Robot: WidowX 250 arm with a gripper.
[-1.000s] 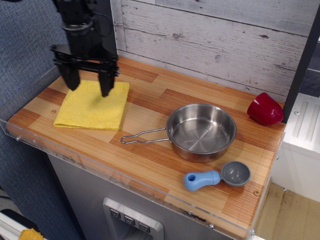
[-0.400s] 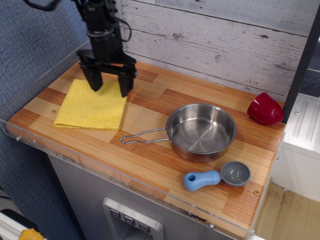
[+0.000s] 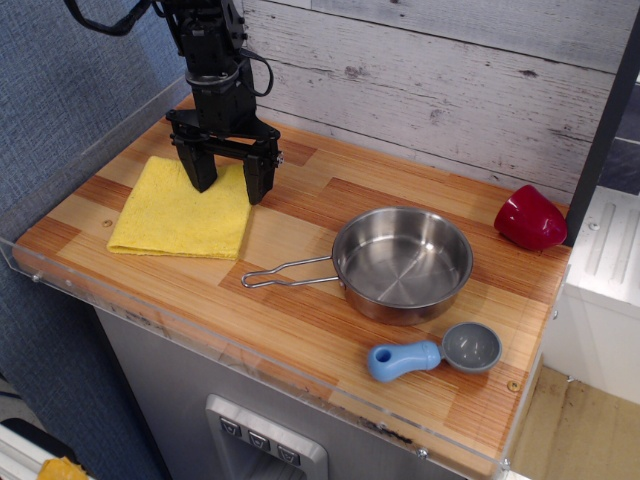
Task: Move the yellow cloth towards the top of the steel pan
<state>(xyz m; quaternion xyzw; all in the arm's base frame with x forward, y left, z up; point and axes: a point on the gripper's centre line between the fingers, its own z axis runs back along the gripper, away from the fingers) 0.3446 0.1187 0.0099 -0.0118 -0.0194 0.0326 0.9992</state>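
The yellow cloth [image 3: 180,213] lies flat and folded on the left part of the wooden counter. The steel pan [image 3: 402,262] stands right of the middle, its wire-loop handle [image 3: 285,273] pointing left toward the cloth. My gripper [image 3: 229,184] is open, pointing down over the cloth's far right corner. Its fingertips [image 3: 203,180] straddle that corner, low by the fabric. I cannot tell if they touch it. It holds nothing.
A grey scoop with a blue handle [image 3: 435,353] lies in front of the pan. A red cup [image 3: 529,218] lies at the back right. A clear plastic lip [image 3: 250,365] runs along the counter's front edge. A plank wall [image 3: 430,80] stands behind.
My gripper has moved right and toward the back, from over the cloth's middle to its far right corner, and come down lower. Cloth and pan have not moved.
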